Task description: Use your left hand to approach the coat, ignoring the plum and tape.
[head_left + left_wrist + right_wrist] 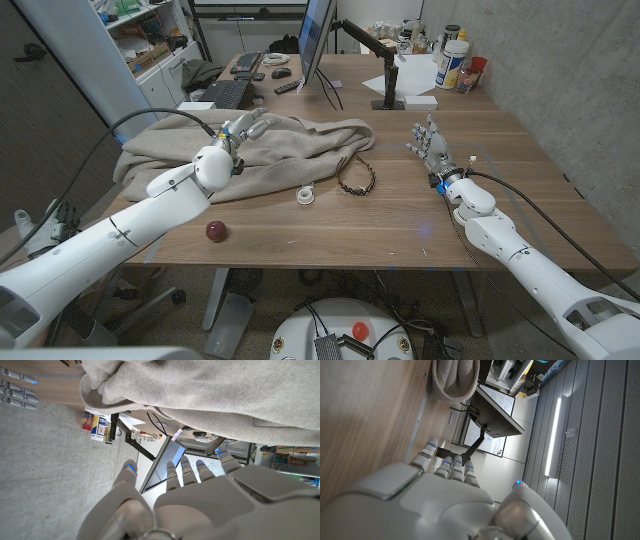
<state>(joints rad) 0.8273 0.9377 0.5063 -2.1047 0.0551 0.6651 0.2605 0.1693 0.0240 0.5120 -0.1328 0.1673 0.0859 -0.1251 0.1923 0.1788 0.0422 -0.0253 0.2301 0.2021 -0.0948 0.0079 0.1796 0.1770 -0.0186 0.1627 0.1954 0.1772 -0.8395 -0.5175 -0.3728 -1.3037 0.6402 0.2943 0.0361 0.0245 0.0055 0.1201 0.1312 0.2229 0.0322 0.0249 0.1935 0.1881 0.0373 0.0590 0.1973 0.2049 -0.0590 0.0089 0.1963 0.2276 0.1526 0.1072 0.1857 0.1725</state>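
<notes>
Beige, soft cloth coat [270, 150], crumpled and spread in loose folds over the left half of the wooden bench [400, 230], reaching from the left edge toward the middle; seen close up in the left wrist view [210, 395] as thick rounded folds. Small, round, dark red plum [216, 231], near the front edge, well apart from the coat's front hem. Small white roll of tape [305, 196], lying flat just beside the coat's front edge, right of the plum and farther back on the bench.
</notes>
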